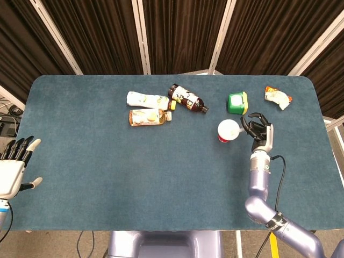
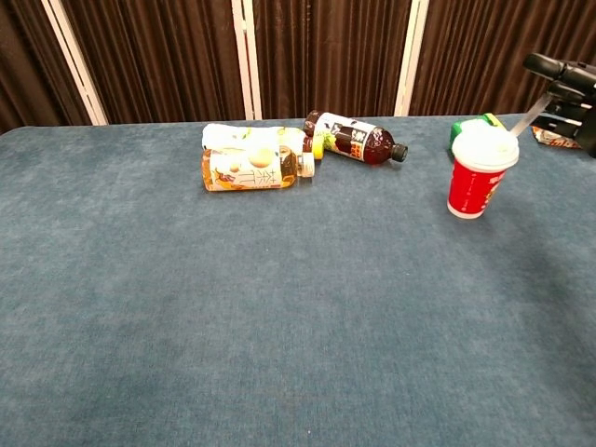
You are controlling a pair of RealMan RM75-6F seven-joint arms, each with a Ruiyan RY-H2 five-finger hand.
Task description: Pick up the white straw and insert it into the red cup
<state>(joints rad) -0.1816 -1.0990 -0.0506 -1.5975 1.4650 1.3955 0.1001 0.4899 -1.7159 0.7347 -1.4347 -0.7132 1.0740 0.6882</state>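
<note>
Straw is slanting from the right hand, which is pinching its upper end, down leftward into the red cup; left hand is idling with fingers apart, far off.

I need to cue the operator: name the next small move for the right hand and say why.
Probably ease the right hand down, pushing the white straw deeper: its lower end already meets the red cup lid, yet it slants and the cup looks tilted.
</note>
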